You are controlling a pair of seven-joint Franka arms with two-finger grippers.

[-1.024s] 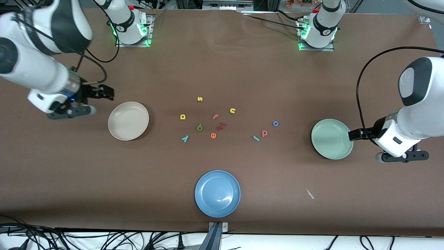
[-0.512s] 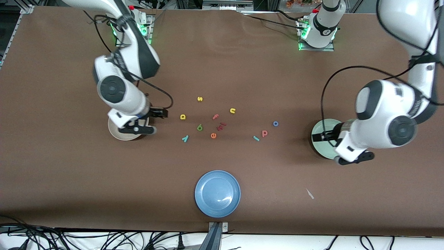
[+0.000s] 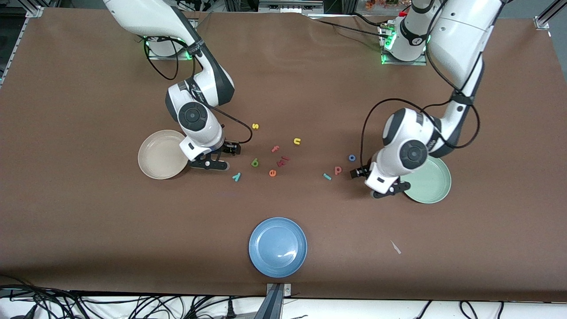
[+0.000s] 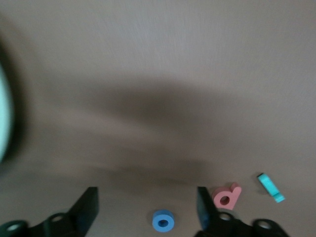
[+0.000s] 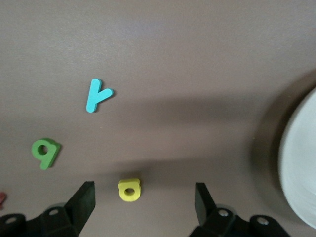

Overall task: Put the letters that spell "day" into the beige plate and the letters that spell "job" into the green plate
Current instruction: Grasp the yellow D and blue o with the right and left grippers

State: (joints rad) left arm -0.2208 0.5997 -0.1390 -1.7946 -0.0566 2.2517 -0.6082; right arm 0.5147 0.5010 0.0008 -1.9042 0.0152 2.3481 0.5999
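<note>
My right gripper [image 3: 232, 149] [image 5: 143, 197] hangs open over the yellow "a" [image 5: 129, 190], which lies untouched between its fingers and is hidden in the front view. The green "b" [image 3: 254, 162] [image 5: 46, 153] and teal "y" [image 3: 236, 177] [image 5: 98, 95] lie close by, with the beige plate [image 3: 155, 155] [image 5: 301, 168] beside that gripper. My left gripper [image 3: 355, 172] [image 4: 145, 207] is open over the blue "o" [image 3: 351, 157] [image 4: 163, 220], which sits between its fingers. The pinkish "d" [image 3: 338, 169] [image 4: 227, 196] and teal "j" [image 3: 327, 177] [image 4: 271, 187] lie just past one finger. The green plate [image 3: 432, 184] is beside the left arm.
A blue plate [image 3: 277, 247] sits near the table's front edge. Other letters lie in the middle: yellow "s" [image 3: 255, 126], yellow "n" [image 3: 297, 141], pink "f" [image 3: 275, 149], dark red letters [image 3: 283, 161] and orange "e" [image 3: 272, 173].
Both arms swung in from the table's two ends, past their plates, and now hang over the letters. No letter has moved.
</note>
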